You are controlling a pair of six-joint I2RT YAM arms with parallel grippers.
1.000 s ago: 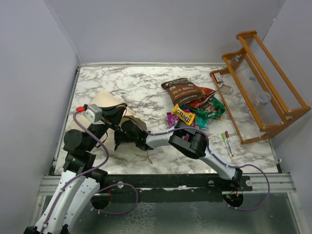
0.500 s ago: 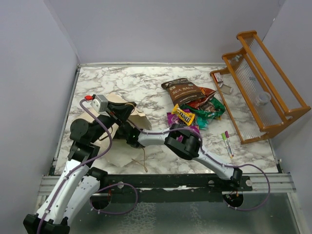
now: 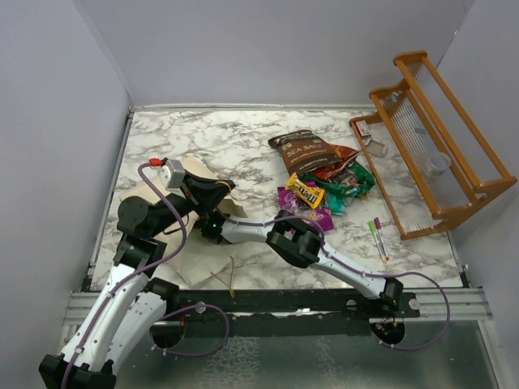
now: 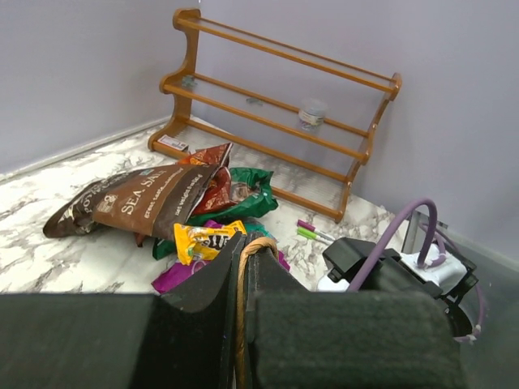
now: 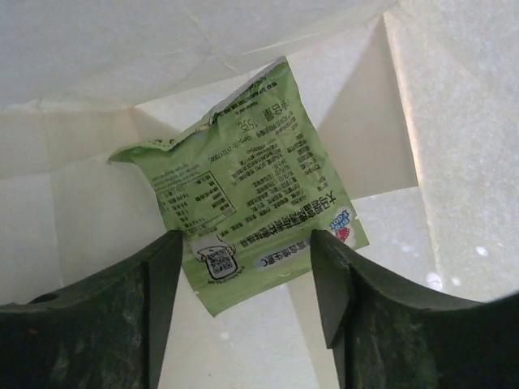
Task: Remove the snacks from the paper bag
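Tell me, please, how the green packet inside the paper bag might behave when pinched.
The green packet looks flat and thin, so probably light and floppy. Its creased, curled corner suggests it would crumple easily. The film may slip in the right tool.

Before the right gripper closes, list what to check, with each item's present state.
1. The right gripper is open: ok.
2. The green packet sits centred just ahead of it: ok.
3. Contact between gripper and packet: cannot tell.
4. The left gripper is shut on the cord handle: ok.
5. The paper bag walls stand spread around the packet: ok.
6. Other snacks hidden deeper inside: cannot tell.
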